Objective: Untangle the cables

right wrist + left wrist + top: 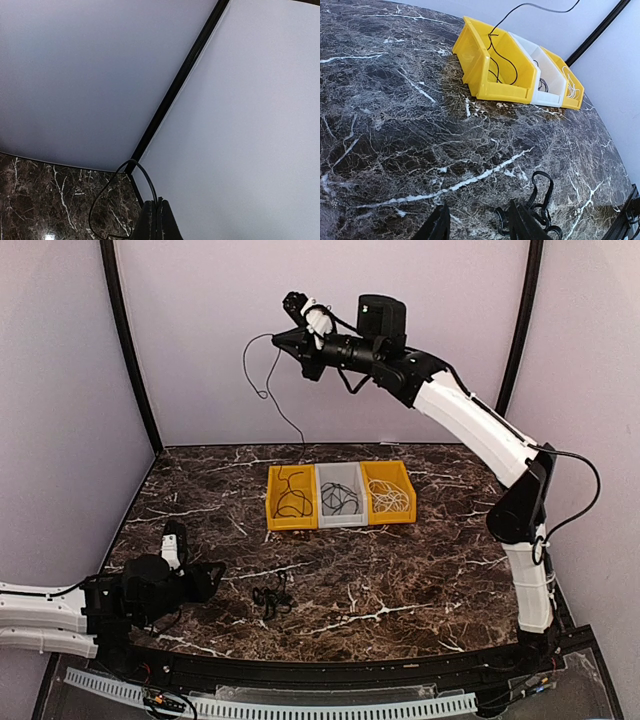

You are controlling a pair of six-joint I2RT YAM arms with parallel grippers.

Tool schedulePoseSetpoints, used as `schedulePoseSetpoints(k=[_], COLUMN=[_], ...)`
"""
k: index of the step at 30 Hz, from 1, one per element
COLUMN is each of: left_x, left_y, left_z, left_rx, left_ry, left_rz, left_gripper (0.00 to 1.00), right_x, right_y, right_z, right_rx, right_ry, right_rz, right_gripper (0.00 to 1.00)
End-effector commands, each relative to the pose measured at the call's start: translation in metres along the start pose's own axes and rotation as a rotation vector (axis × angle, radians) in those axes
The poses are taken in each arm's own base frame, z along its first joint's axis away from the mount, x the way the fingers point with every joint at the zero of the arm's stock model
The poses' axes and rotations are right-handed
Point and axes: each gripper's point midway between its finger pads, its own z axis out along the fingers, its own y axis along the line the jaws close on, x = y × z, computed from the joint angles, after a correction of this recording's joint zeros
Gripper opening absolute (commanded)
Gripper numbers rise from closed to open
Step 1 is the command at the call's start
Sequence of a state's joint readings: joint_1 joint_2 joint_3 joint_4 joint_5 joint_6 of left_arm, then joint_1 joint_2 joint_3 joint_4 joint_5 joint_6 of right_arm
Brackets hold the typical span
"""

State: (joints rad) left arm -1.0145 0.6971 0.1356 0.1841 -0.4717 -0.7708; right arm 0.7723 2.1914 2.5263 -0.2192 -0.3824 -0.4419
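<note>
Three bins stand touching in one row mid-table: a yellow bin [291,525], a gray bin [343,522] and a second yellow bin [391,519]. A thin black cable [293,506] descends from the raised right gripper [277,338] into the first yellow bin, crossing the air above it. A cable bundle [272,598] lies just beside the left gripper [479,206]. Between bundle and bins the marble table [420,570] is bare.

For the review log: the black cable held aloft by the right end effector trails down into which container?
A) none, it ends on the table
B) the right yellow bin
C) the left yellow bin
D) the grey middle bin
C: from the right end effector the black cable drops into the left yellow bin, its lower part lying inside.
</note>
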Motion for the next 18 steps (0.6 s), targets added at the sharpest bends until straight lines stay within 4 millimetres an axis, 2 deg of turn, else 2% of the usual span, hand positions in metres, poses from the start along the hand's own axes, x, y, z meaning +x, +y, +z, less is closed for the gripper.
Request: schedulePoseSetpoints(k=[1, 6, 11, 18], left_x=[-0.003, -0.005, -0.005, -0.002], left_y=[0.001, 0.004, 0.008, 0.010], left_z=[-0.004, -0.007, -0.009, -0.008], left_rx=[0.003, -0.005, -0.011, -0.010], left_ry=[-0.011, -0.023, -0.030, -0.034], left_rz=[-0.004, -0.007, -0.009, -0.013], left_gripper=[0.42, 0.42, 0.42, 0.42], right_x=[0.040, 0.087, 0.141, 0.183], right_y=[0.005, 0.018, 0.039, 0.054], right_z=[0.016, 0.022, 0.016, -0.002], right_rx=[0.024, 0.001, -0.054, -0.092], right_ry=[0.054, 0.133, 0.234, 0.311], right_rz=[-0.034, -0.012, 0.047, 0.124], right_gripper=[0.00, 0.00, 0.00, 0.00])
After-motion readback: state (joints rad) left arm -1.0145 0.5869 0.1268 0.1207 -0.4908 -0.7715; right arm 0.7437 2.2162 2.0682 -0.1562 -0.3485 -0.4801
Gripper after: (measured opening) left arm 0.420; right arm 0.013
